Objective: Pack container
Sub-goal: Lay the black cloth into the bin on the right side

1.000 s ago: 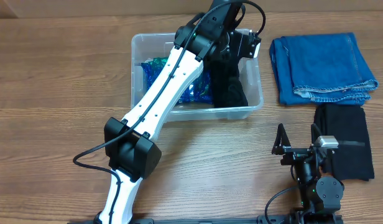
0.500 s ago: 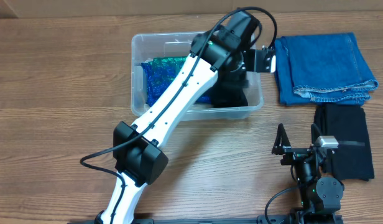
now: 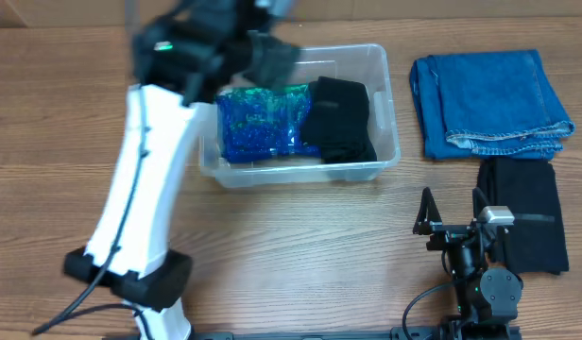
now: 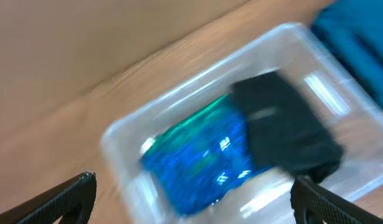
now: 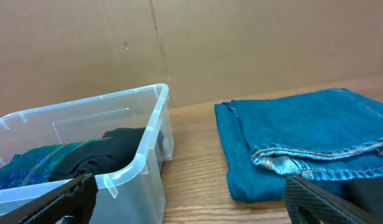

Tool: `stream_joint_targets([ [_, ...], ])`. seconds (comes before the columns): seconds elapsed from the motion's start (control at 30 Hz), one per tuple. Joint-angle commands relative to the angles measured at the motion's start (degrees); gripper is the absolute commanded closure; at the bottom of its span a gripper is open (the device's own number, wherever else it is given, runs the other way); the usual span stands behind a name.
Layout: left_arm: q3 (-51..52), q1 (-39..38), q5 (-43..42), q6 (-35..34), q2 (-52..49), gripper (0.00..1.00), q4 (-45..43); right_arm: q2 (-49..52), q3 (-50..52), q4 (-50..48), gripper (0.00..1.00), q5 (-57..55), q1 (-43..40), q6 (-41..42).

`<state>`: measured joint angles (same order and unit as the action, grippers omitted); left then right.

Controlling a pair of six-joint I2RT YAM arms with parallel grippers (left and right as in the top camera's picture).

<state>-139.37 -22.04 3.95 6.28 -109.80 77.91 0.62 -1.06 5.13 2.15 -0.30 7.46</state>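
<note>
Moving away from the folded blue denim jeans point(image 3: 489, 102), the wide-open, empty left hand point(image 4: 191, 186) could clip the rim of the clear rectangular plastic container point(image 3: 300, 173); the right hand point(image 5: 188, 186) likewise gapes empty.

Folded jeans point(image 3: 489, 102), black cloth point(image 3: 522, 215), wooden table point(image 3: 300, 250)

Overhead: upper end of left arm point(image 3: 145, 179) is a dark smear, outline unreadable, and it covers the back-left corner of the container point(image 3: 300, 173). Left wrist view is blurred all over: blue-green glittery bundle point(image 4: 201, 158) and black cloth point(image 4: 285, 134) are soft-edged, texture unreadable; jeans point(image 4: 359, 43) cropped at right edge. Left end effector point(image 4: 191, 196) shows only two tips at the bottom corners. Right wrist view: right end effector point(image 5: 188, 186) cut by bottom edge. Container runs off left edge, its wall leaving much of the contents in view. Jeans cropped at right.
</note>
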Motion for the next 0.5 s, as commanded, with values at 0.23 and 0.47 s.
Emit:
stream_joint_targets([
  [0.23, 0.2, 28.0, 3.9, -12.2, -2.5, 0.0, 6.6, -0.5, 0.6, -0.4, 0.0, 0.1, -0.2, 0.0],
  [0.47, 1.3, 33.8, 7.5, -12.3, -3.5, 0.0, 8.5, -0.5, 0.6, -0.4, 0.0, 0.0, -0.2, 0.0],
])
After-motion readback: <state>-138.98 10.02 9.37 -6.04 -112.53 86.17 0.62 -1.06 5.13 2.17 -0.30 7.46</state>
